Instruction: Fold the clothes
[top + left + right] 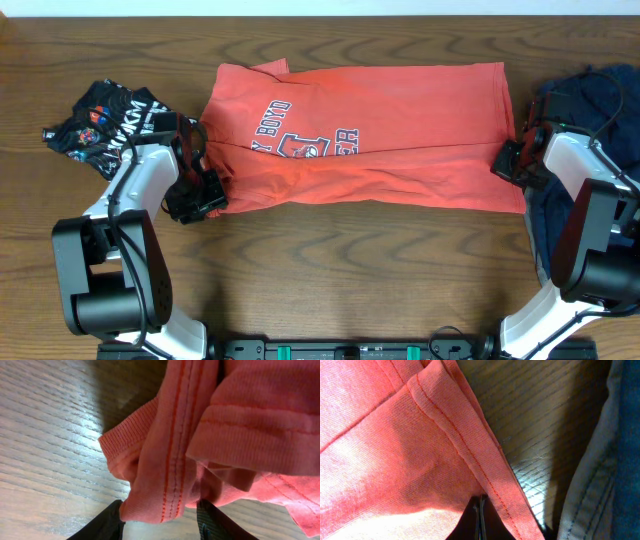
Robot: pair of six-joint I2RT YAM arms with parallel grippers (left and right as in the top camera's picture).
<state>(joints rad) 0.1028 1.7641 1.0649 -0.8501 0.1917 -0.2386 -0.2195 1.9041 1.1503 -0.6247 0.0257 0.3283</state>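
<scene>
The place looks like a robotics lab or test station rather than a home. A left arm (115, 240) and a right arm (590, 220) stand at the near edge of a dark wood-grain surface (340, 260), by a black mounting rail (340, 350). Spread on it like trial pieces are a coral-red T-shirt (400, 120), a black printed T-shirt (105, 115) and a navy garment (600, 95).
</scene>
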